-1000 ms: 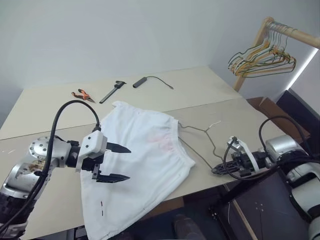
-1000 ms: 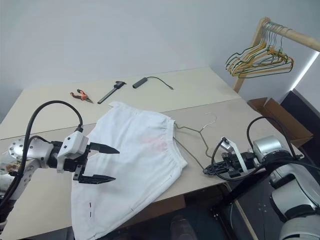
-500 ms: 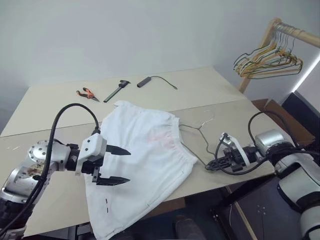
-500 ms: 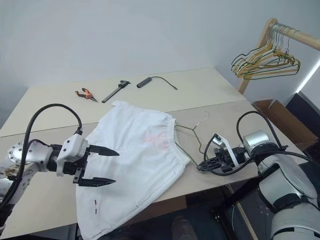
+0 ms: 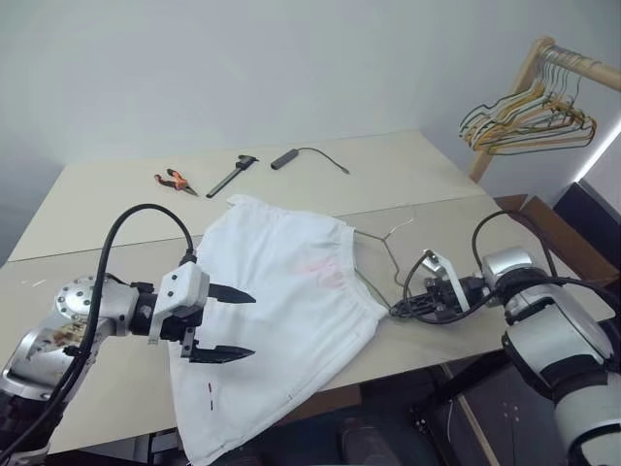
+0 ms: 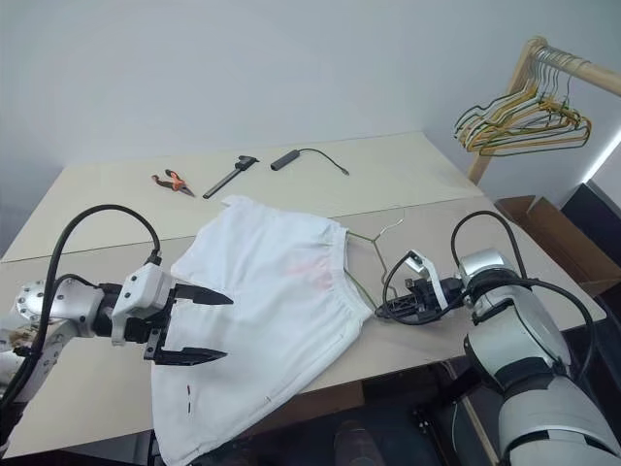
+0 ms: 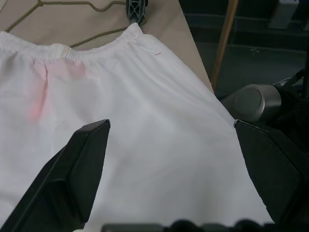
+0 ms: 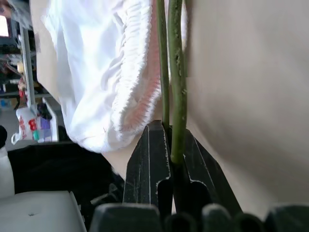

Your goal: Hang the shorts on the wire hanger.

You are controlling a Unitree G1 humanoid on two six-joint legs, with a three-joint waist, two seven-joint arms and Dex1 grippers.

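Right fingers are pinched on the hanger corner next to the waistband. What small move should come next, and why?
Probably keep sliding the wire hanger toward the shorts so its arm goes further into the waistband. The right gripper is shut on the hanger's corner, right at the waistband's edge, with the hook end outside on the table. The left gripper hovers open above the cloth, ready to pin it if it bunches.

Even soft daylight, faint shadows, wrist close-ups slightly blurred
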